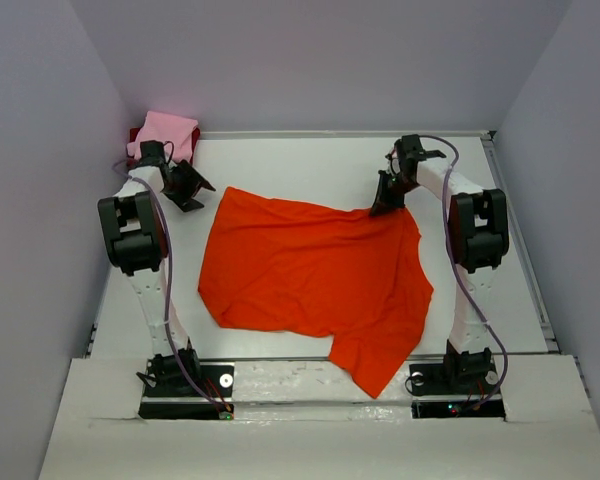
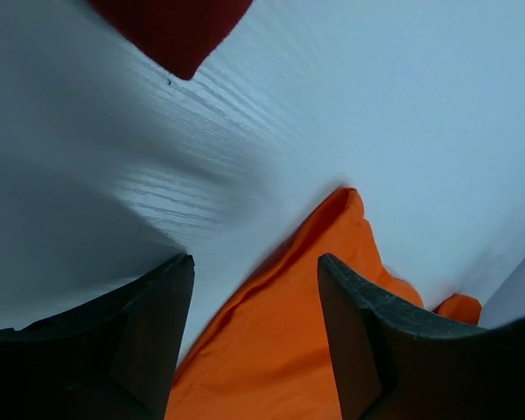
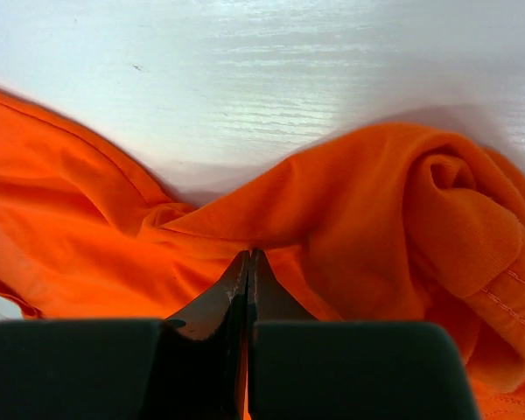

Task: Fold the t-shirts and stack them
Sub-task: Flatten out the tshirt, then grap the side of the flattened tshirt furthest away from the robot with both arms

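The bright orange-red t-shirt (image 1: pixel 315 275) lies spread and rumpled across the middle of the table, one part hanging over the near edge. My right gripper (image 1: pixel 387 203) is shut on a fold of it (image 3: pixel 332 219) at its far right corner. My left gripper (image 1: pixel 192 190) is open just left of the shirt's far left corner (image 2: pixel 332 262), which shows between its fingers (image 2: pixel 149 324), not touching them. The light pink t-shirt (image 1: pixel 167 133) lies folded on the dark red one (image 1: pixel 135 135) in the far left corner; the dark red cloth (image 2: pixel 171 26) also shows in the left wrist view.
The white table (image 1: pixel 300 160) is walled by grey panels on three sides. A raised white ledge (image 1: pixel 300 375) carries both arm bases at the near edge. The folded stack sits close behind the left arm's wrist.
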Available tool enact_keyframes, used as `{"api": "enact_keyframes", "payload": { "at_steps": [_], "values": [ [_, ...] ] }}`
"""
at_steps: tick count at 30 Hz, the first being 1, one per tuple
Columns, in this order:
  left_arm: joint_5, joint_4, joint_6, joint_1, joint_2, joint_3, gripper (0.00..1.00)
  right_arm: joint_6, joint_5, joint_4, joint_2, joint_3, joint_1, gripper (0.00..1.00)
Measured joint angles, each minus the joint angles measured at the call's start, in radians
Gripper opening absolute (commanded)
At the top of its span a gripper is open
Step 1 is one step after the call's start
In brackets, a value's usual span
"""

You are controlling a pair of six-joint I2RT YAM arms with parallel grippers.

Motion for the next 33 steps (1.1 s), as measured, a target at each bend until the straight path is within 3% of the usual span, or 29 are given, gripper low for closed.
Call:
{"api": "enact_keyframes", "payload": {
  "at_steps": [8, 13, 22, 25, 26, 27, 33],
  "values": [
    [0.139, 0.044, 0.021, 0.001, 0.07, 0.065, 0.71, 0.0, -0.008, -0.003, 0.0, 0.005, 0.0, 0.0],
    [0.236, 0.084, 0.021, -0.005, 0.121, 0.096, 0.63, 0.0, -0.008, -0.007, 0.0, 0.007, 0.0, 0.0],
    [0.287, 0.023, 0.061, -0.038, 0.221, 0.259, 0.62, 0.0, -0.009, -0.008, 0.0, 0.016, 0.0, 0.0],
    [0.293, -0.019, 0.085, -0.063, 0.261, 0.33, 0.39, 0.001, -0.008, -0.008, 0.0, 0.016, 0.0, 0.0],
    [0.288, -0.032, 0.096, -0.073, 0.274, 0.348, 0.1, 0.001, -0.008, -0.008, 0.0, 0.016, 0.0, 0.0],
    [0.282, -0.039, 0.103, -0.079, 0.278, 0.352, 0.01, 0.001, -0.009, -0.008, 0.0, 0.016, 0.0, 0.0],
    [0.277, -0.102, 0.119, -0.108, 0.288, 0.36, 0.0, 0.003, -0.008, -0.009, 0.0, 0.016, 0.0, 0.0]
  ]
}}
